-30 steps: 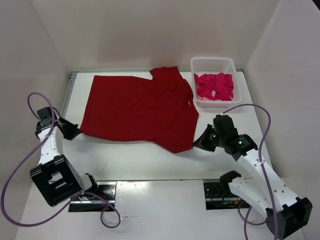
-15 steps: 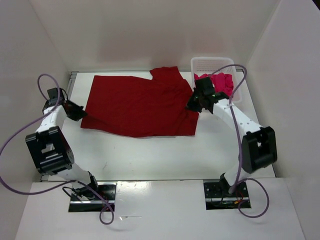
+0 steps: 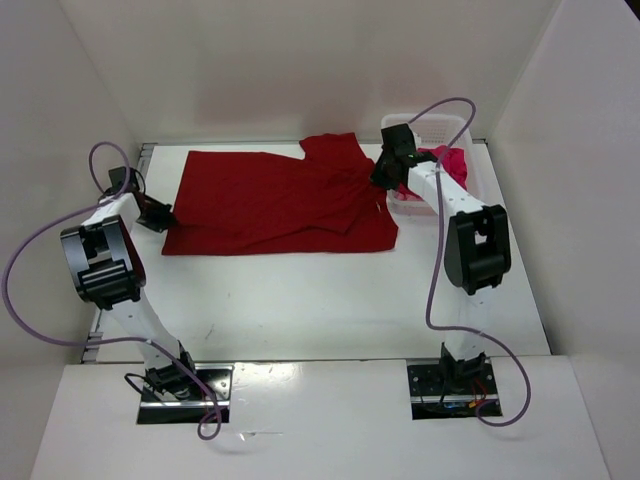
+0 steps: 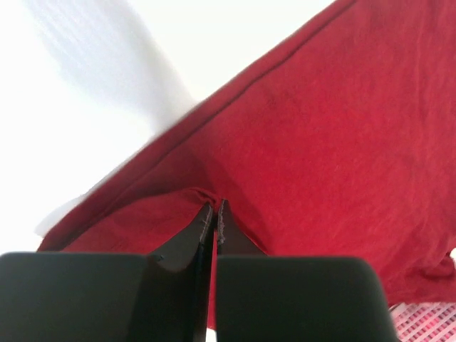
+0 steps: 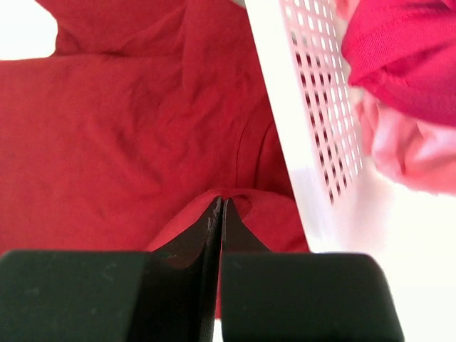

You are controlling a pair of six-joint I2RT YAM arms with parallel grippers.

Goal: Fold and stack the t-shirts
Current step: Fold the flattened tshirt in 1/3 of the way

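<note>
Toward the far edge of the white bench (image 3: 300, 300), the dark red short-sleeved cloth t-shirt (image 3: 270, 205) is lying partly folded, with its long side running along that edge and one sleeve poking out toward the far edge. You are gripping it at both ends. Your left gripper (image 3: 158, 214) is sitting at the shirt's left end, close to the bench's left edge. In the left wrist view its black fingers (image 4: 201, 239) are pressing together with no gap, catching a small pucker of red cloth right at their tips. Your right gripper (image 3: 381, 178) is reaching over the shirt's right end by the collar, just beside the white plastic lattice basket (image 5: 278, 100). Its fingers (image 5: 235, 231) are likewise pressing flat against each other, nipping a raised fold of the same red cloth. The basket is standing in the far right corner of the bench, and its wall is running right alongside the red shirt; you cannot tell whether the two are touching. Inside it, the bright magenta-pink cloth t-shirt (image 5: 406, 50) is lying crumpled, and the pale pink cloth t-shirt (image 5: 406, 153) is bunching up against it, both unfolded.
</note>
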